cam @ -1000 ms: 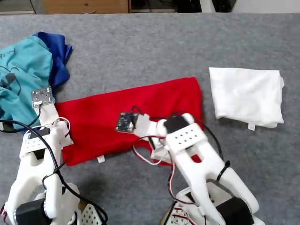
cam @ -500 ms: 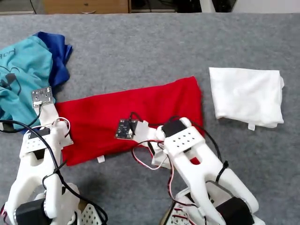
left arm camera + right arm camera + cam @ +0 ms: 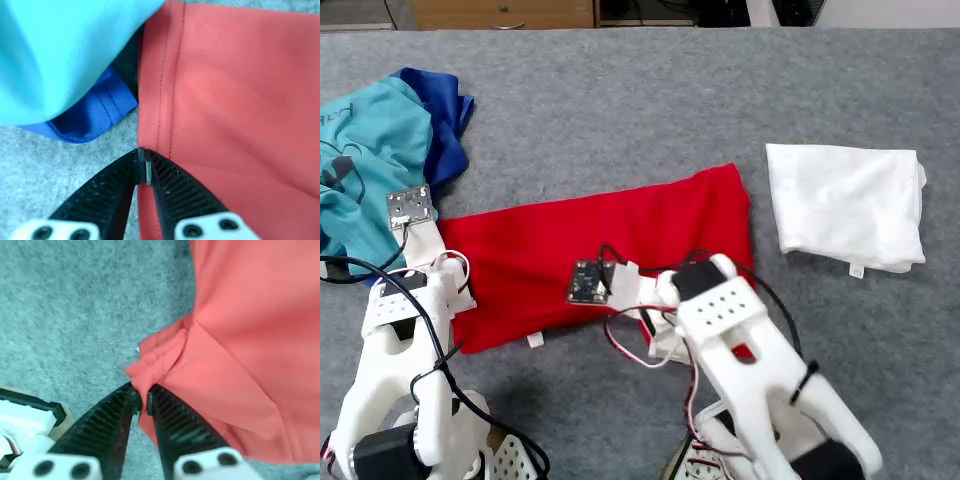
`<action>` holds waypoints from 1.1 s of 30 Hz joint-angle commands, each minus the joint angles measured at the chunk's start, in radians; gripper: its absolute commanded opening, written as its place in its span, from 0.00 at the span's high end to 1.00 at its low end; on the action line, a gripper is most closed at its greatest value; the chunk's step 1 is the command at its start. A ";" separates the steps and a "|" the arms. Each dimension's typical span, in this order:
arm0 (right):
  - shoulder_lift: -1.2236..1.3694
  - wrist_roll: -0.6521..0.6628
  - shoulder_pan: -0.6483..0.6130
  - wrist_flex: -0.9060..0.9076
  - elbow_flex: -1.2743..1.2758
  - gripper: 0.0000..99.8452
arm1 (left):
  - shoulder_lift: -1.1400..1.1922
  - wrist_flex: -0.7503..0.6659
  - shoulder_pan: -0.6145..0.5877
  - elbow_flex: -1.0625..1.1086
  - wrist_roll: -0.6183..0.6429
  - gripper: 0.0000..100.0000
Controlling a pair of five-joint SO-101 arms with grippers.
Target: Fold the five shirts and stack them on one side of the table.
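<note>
Grey felt covers the counter (image 3: 620, 100), and the red shirt (image 3: 620, 230) lies across its middle as a long band. It looks folded once lengthwise but not yet brought down to a compact packet. Just apart from the red shirt, past the end nearer the right arm, the white shirt (image 3: 845, 205) rests as a tidy folded rectangle. That is the only piece that appears finished. At the red shirt's other end the teal shirt (image 3: 370, 150) and the blue shirt (image 3: 445, 120) lie crumpled together in a heap, just beside its corner and unfolded. A fifth shirt cannot be made out, and no stack has been started.

The left gripper (image 3: 145, 167) has its fingers pinched together on the red shirt's stitched hem, close to the teal and blue heap. The right gripper (image 3: 141, 401) has its fingers clamped on a bunched fold at the red shirt's near edge.

By my reckoning roughly one shirt of five is done and a second is midway. The others remain, along with gathering everything onto one side.
</note>
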 commanded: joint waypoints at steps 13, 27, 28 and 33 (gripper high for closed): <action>-0.110 0.127 0.108 0.100 0.047 0.77 | 0.002 -0.012 -0.009 -0.046 -0.008 0.98; -0.110 0.060 0.335 0.060 -0.329 0.99 | -0.008 0.258 -0.014 -0.282 -0.060 0.98; -0.054 0.038 0.349 0.018 -0.329 0.94 | -0.008 0.310 -0.005 -0.348 -0.043 0.98; 0.222 -0.034 0.355 -0.155 -0.331 1.00 | 0.030 0.390 0.074 -0.454 0.017 0.98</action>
